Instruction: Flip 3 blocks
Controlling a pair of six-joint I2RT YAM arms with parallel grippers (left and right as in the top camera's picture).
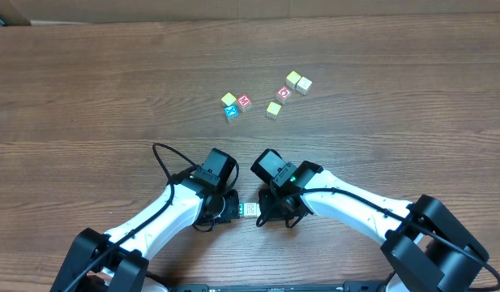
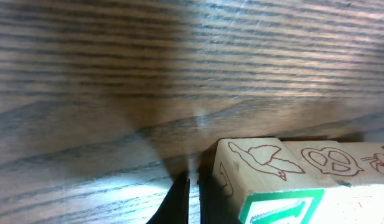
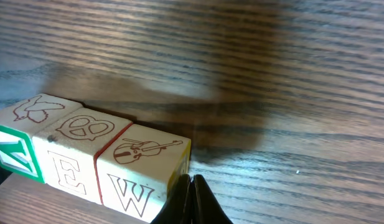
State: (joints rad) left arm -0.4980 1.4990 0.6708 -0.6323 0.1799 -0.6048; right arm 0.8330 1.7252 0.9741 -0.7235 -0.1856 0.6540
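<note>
Blocks (image 1: 250, 210) sit in a tight row of three, flanked by the left gripper (image 1: 230, 208) at one end and the right gripper (image 1: 270, 212) at the other. Loose cubes (image 1: 266, 97) are scattered well beyond the row, on its far side from the arms. Left wrist view: left gripper (image 2: 192, 202) is closed on nothing, just beside the row's end, the green-faced block (image 2: 260, 168); contact cannot be told. Right wrist view: right gripper (image 3: 192, 202) is likewise pinched shut and empty, just beside the W block (image 3: 142, 174) at the row's other end, with the E block (image 3: 73, 149) in the middle. The flip looks not yet begun; both tips seem to be bracketing the row. The next move likely calls for even pressure on both ends, then a roll without splitting the row. The table (image 1: 87, 81) is dark wood grain with some glare; no room shows.
</note>
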